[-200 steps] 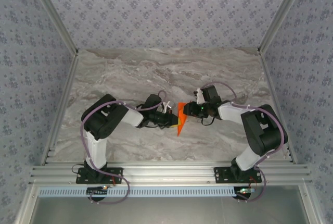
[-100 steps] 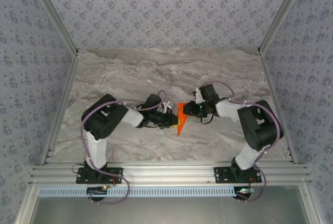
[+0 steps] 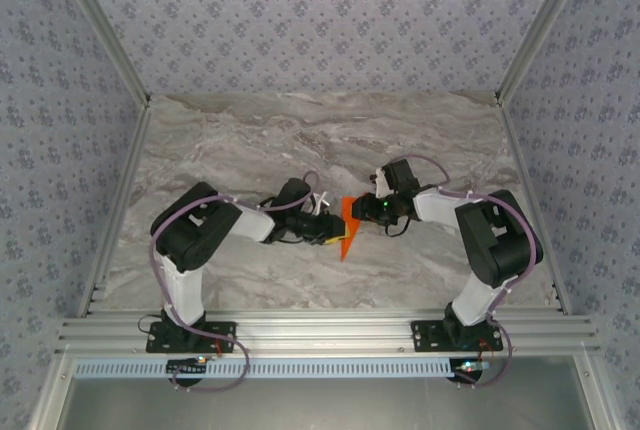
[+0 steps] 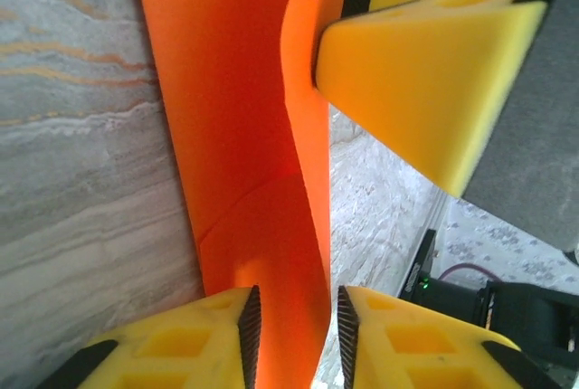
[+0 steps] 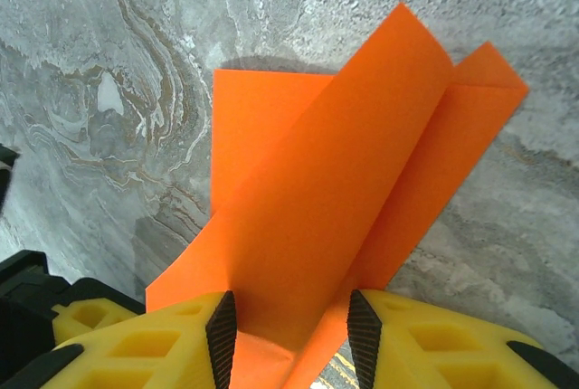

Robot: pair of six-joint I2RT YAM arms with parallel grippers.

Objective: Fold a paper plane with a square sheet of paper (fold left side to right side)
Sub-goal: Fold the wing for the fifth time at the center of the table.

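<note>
Grippers meet at the orange paper (image 3: 346, 232).
Left gripper (image 4: 297, 308) stands slightly parted, paper loose between; right gripper (image 5: 289, 312) gapes wider, straddling a raised flap.

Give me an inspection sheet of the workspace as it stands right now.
Surface: grey marbled table, flat and dry-looking.
Job's things: square sheet of paper, orange, partly folded, one flap raised off the table; not a finished plane.
Clutter: nothing seen.
Grippers: left gripper at the paper's left edge, jaws apart with paper in the gap; right gripper at its right edge, jaws apart, the raised flap running between them. A firm grip is not evident on either.
Cables: purple cables loop along both arms, off the paper.
Surroundings: patterned walls on three sides; aluminium rail at the near edge carrying the arm bases.
</note>
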